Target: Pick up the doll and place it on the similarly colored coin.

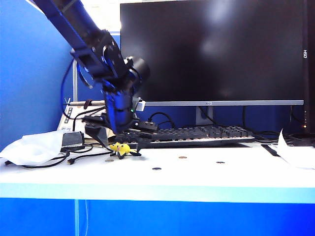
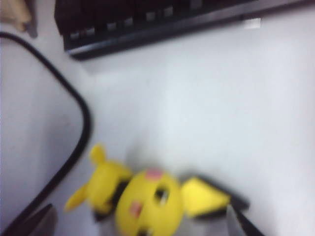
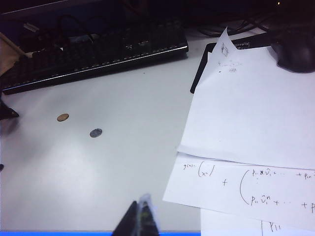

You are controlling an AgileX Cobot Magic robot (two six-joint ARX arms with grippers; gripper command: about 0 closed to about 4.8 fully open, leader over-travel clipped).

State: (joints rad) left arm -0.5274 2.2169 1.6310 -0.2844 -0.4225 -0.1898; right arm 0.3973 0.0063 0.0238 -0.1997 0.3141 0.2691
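Observation:
The doll (image 1: 120, 149), a tiny yellow figurine with pointed ears and black accents, lies on the white table in front of the keyboard's left end. My left gripper (image 1: 121, 141) hangs low right over it, open. In the left wrist view the doll (image 2: 142, 196) lies between the two spread fingertips (image 2: 37, 223), neither of which touches it. The brownish-gold coin (image 1: 182, 157) lies flat to the right of the doll, also seen as the coin (image 3: 62, 117) in the right wrist view. My right gripper (image 3: 140, 216) is shut and empty, above the table's front edge.
A black keyboard (image 1: 197, 133) and a monitor (image 1: 211, 49) stand behind. A black cable (image 2: 74, 142) curves beside the doll. Dark coins (image 1: 156, 168) (image 1: 220, 162) and a grey coin (image 3: 95, 132) lie about. Paper sheets (image 3: 246, 123) cover the right side, and a white bag (image 1: 29, 147) sits at the left.

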